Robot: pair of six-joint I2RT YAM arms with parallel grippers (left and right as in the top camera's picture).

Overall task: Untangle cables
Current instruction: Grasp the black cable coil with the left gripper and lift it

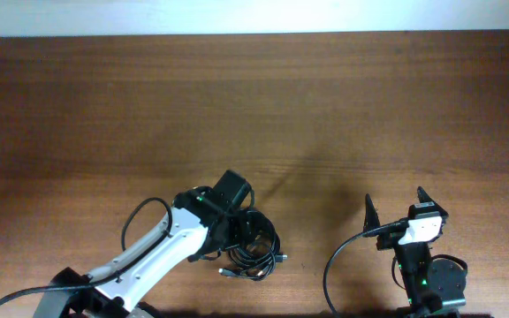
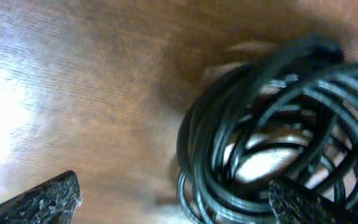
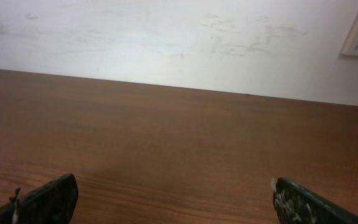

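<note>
Hovering low over the cables (image 1: 256, 243), the left gripper (image 2: 169, 204) stands wide with nothing held. Its wrist view is blurred. One finger sits over bare wood and the other overlaps the rim of the coil; contact there cannot be judged.

Cables: one dark tangle of looped cords on the table (image 1: 237, 97), close to its near edge and a little left of centre. Small metal plug ends (image 1: 281, 259) stick out on the near and right sides. No loop looks separated yet, so the task is judged barely begun.

Other arm: the right gripper (image 1: 396, 205) is also spread wide and empty. It sits well right of the tangle, facing the far wall (image 3: 166, 37) across bare wood.

Risks from here:
- If it closes where it is, the left gripper would likely catch several loops at once. A pull would then drag the whole bundle rather than free one cord.
- With the right gripper away, nothing pins the tangle, so any tug could tighten the crossings.
- The tangle lies close to the near edge, and a drag that way could send it off the table.
- A plug end could snag inside a loop.

Containers: none in view; nothing is boxed or binned.
</note>
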